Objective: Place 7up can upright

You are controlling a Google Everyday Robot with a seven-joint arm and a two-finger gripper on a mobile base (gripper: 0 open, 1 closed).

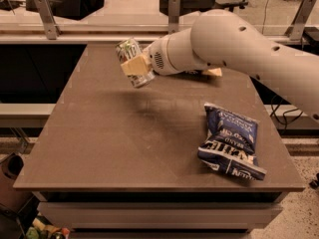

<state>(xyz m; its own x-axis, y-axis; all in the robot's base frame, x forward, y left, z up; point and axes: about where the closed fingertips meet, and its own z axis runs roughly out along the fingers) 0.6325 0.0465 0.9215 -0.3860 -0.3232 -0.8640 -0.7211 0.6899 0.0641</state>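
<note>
The 7up can point(131, 59) is a small silver can with a white-green label. My gripper point(135, 65) is shut on it and holds it in the air above the far left part of the brown table point(99, 133). The can is tilted, its top leaning toward the far left. The white arm reaches in from the right and its wrist sits just right of the can.
A blue chip bag point(230, 140) lies on the table's right front part. A brown-and-cream snack bag point(213, 72) is mostly hidden behind the arm at the far right. A metal rail with posts point(47, 17) runs behind the table.
</note>
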